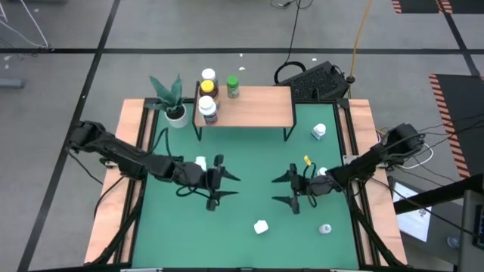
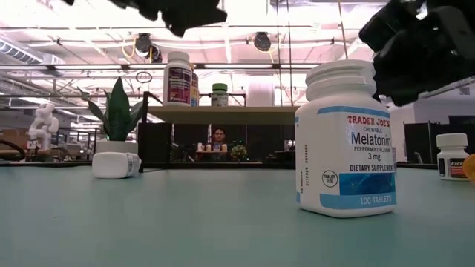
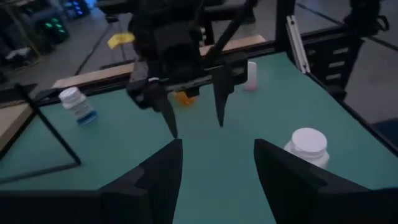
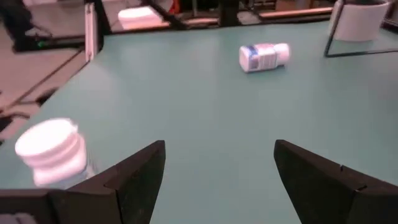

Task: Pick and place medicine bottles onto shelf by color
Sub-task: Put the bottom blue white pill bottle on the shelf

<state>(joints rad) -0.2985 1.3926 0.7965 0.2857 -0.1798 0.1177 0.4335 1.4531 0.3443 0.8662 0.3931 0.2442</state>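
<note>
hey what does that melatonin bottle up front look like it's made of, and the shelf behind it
The melatonin bottle looks like white, slightly glossy plastic, with a ribbed cap and a printed paper-like label. The shelf looks like a light wood board with a matte top, on thin black legs, probably metal.

Non-task items only. Bench (image 1: pixel 249 189): green top, light wood borders along both sides. Potted plant (image 1: pixel 172 98): green pointed leaves in a white pot, upright near the far left corner of the green surface; also seen in the low view (image 2: pixel 117 111). Black box-shaped device (image 1: pixel 318 79) on the floor just behind the bench, with a black cable looped beside it. Yellow cable (image 1: pixel 361 30) runs across the grey floor. A person (image 2: pixel 218 138) sits far off in the room behind.
</note>
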